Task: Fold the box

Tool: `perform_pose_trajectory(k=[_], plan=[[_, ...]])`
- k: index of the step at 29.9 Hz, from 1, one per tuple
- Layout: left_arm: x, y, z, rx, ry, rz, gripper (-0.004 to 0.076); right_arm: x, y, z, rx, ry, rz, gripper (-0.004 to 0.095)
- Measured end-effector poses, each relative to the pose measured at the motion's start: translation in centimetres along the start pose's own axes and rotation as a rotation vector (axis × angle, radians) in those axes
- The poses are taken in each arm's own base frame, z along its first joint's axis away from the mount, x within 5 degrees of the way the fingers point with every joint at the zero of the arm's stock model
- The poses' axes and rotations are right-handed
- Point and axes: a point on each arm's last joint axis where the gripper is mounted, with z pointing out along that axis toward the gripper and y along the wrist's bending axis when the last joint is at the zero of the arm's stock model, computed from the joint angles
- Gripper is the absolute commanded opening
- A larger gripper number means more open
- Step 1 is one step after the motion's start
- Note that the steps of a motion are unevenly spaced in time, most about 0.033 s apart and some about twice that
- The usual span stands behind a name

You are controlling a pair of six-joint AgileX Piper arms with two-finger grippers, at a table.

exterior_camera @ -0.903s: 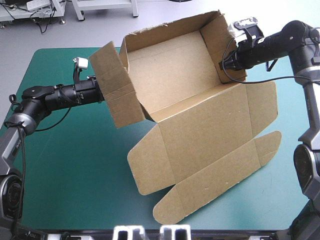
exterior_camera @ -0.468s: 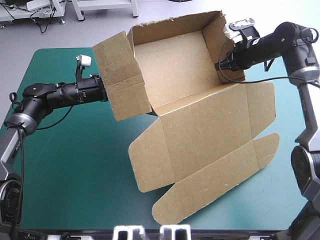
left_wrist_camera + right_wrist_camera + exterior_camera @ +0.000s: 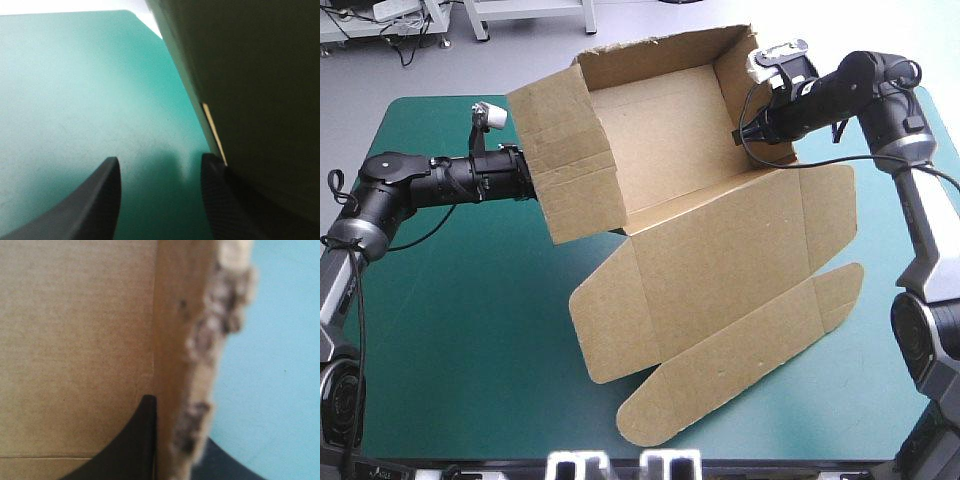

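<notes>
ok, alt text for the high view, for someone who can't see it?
A half-formed brown box sits on a teal-green table, its walls raised and its lid lying flat toward the near edge. The left gripper reaches behind the left wall, and the right gripper pinches the right wall.

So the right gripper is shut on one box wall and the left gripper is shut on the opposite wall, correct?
Not the left gripper: it is open, the box beside it, not between its fingers, as the left wrist view shows. The right gripper is shut on its wall.
</notes>
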Motion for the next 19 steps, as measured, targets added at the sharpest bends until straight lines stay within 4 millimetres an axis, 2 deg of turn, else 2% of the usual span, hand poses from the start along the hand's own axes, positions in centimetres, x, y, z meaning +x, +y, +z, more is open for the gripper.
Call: perform_pose_trajectory(k=[7,12,19], plan=[[0.2,0.3,-0.2,-0.023,0.026,0.011,0.0368,0.2,-0.8,0.1,0.061,0.019,-0.017,-0.0024],[-0.3,-0.4,-0.3,0.037,-0.017,-0.02,0.0368,0.4,-1.7,0.5,0.107,0.03,-0.022,-0.0024],[-0.6,-0.6,-0.3,0.059,-0.054,-0.039,0.0368,0.2,-1.5,0.6,0.063,-0.002,-0.005,-0.0024]])
